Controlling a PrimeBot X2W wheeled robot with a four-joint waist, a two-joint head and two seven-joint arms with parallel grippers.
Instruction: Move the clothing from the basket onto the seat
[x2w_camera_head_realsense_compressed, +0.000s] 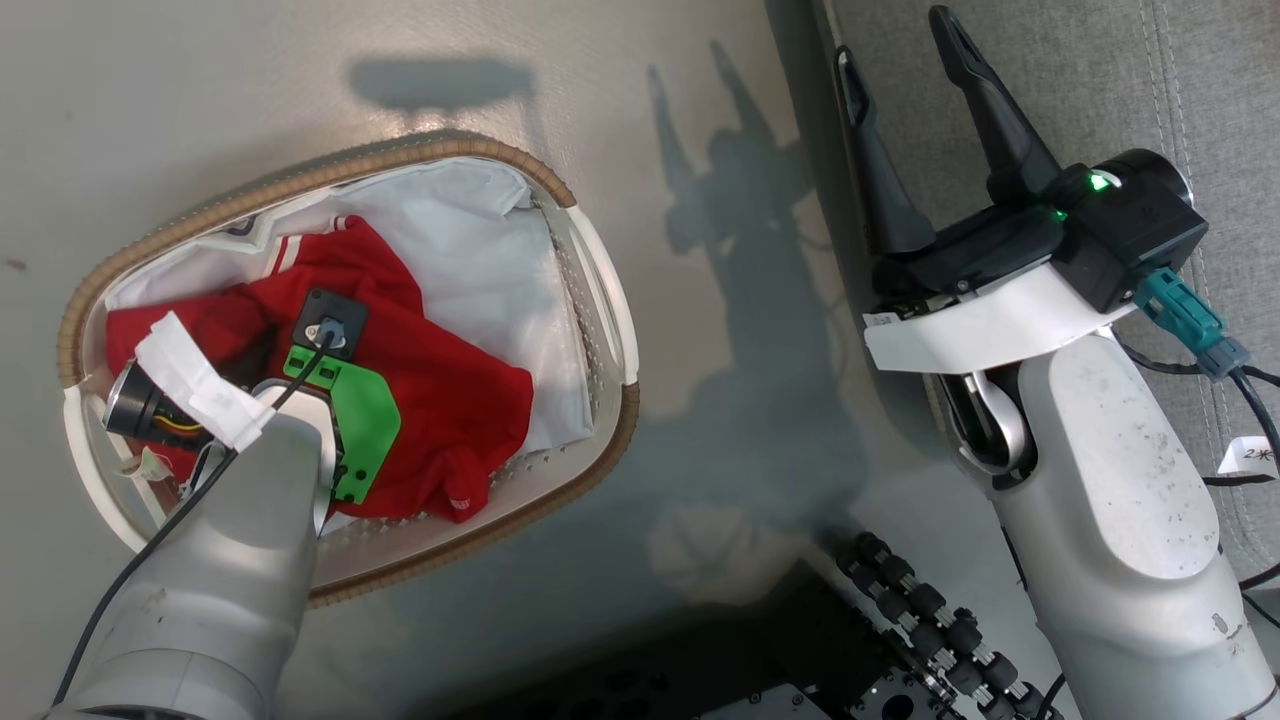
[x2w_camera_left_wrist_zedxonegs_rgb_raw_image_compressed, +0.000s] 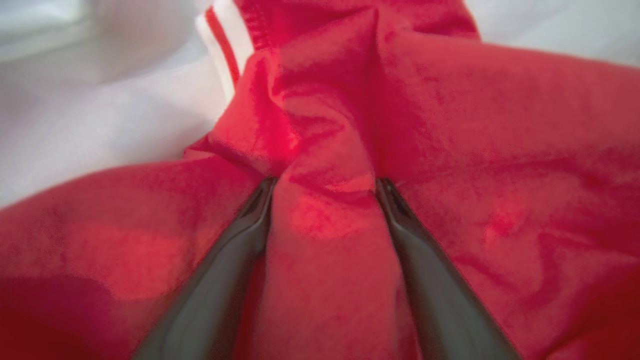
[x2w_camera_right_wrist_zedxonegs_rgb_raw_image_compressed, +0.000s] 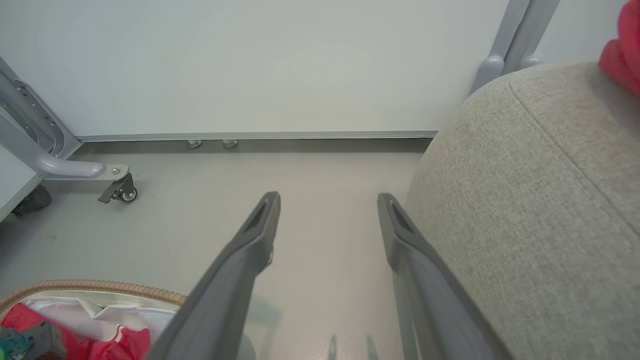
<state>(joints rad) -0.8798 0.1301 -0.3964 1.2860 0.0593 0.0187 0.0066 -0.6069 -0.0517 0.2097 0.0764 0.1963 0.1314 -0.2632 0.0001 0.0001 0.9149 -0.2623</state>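
Red clothing (x2w_camera_left_wrist_zedxonegs_rgb_raw_image_compressed: 500, 150) fold sits inside left gripper (x2w_camera_left_wrist_zedxonegs_rgb_raw_image_compressed: 325, 187), down in basket (x2w_camera_head_realsense_compressed: 600, 290); jaws apart, nothing pinched yet. Right gripper (x2w_camera_head_realsense_compressed: 895, 40) spread, empty, by seat (x2w_camera_head_realsense_compressed: 1100, 80).

Looks like a lab mock-up of a living room: white partition panels (x2w_camera_right_wrist_zedxonegs_rgb_raw_image_compressed: 250, 65) on a castor foot (x2w_camera_right_wrist_zedxonegs_rgb_raw_image_compressed: 122, 192), smooth grey floor (x2w_camera_right_wrist_zedxonegs_rgb_raw_image_compressed: 200, 220), a grey sofa seat (x2w_camera_right_wrist_zedxonegs_rgb_raw_image_compressed: 540, 210).

clothing (x2w_camera_head_realsense_compressed: 450, 390): red, white stripes | basket (x2w_camera_head_realsense_compressed: 605, 290): white, brown rim | seat (x2w_camera_head_realsense_compressed: 1100, 80): grey
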